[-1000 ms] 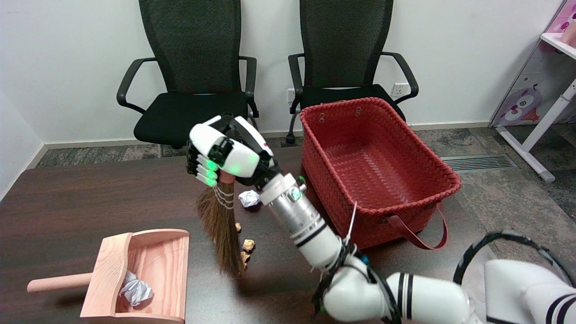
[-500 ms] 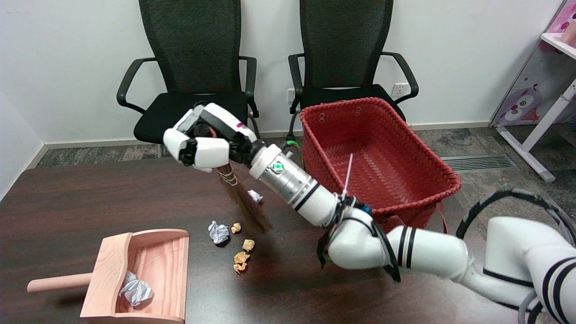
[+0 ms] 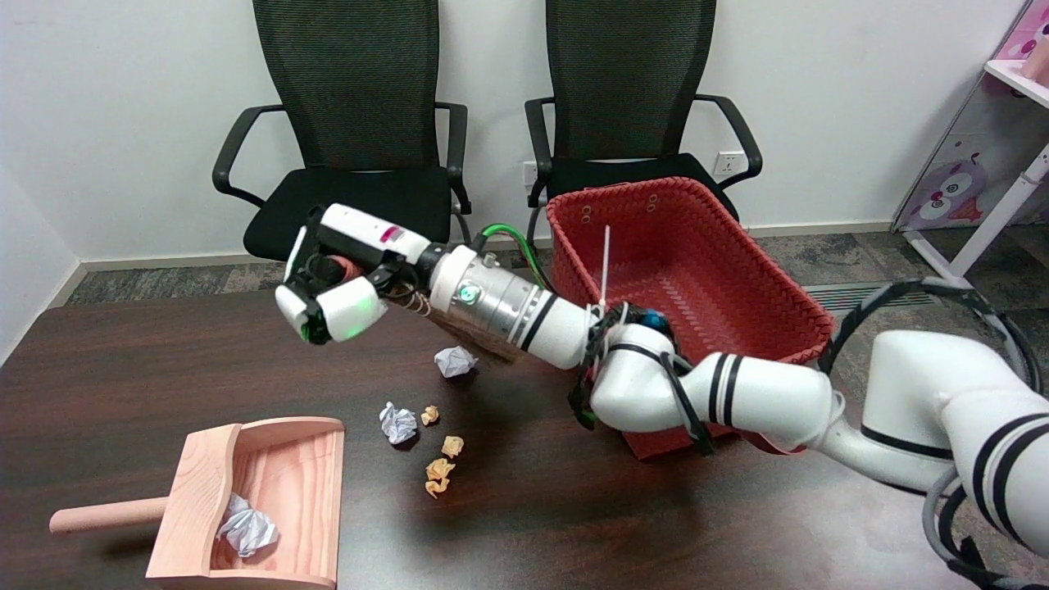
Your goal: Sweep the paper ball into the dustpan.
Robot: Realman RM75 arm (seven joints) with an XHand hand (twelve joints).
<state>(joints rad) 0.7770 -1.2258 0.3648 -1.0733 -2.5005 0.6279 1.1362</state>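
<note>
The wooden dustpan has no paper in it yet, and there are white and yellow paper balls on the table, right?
Not quite. The head view shows one white crumpled paper ball already lying inside the wooden dustpan. The rest is right: white paper balls and small yellow ones lie on the table.

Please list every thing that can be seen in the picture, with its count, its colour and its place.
dustpan: 1, light wood, table's near left.
white paper balls: 3; one in the dustpan, one mid-table, one farther back.
yellow scraps: about four, beside the mid-table ball.
broom: 1, brown, mostly hidden behind the forearm.
basket: 1, red, table's right.
table: 1, dark brown.
chairs: 2, black, behind the table.
right hand: white and black, holds the broom, raised above the table.
</note>
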